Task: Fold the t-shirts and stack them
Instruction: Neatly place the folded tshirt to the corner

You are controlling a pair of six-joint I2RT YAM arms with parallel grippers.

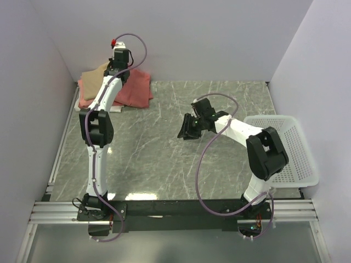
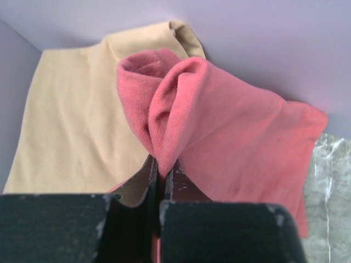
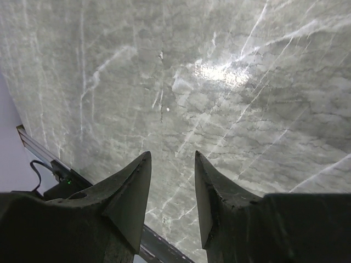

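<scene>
Marble table (image 1: 164,148); left pincer (image 2: 162,166) pinches t-shirt (image 2: 230,131)

Tan t-shirt (image 1: 92,76) partly behind left arm (image 1: 107,97)

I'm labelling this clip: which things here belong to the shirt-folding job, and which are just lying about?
Job in hand:
salmon-red cotton t-shirt, pinched in the left tool
tan cotton t-shirt

Lying about:
white perforated plastic basket
grey marble tabletop
</scene>
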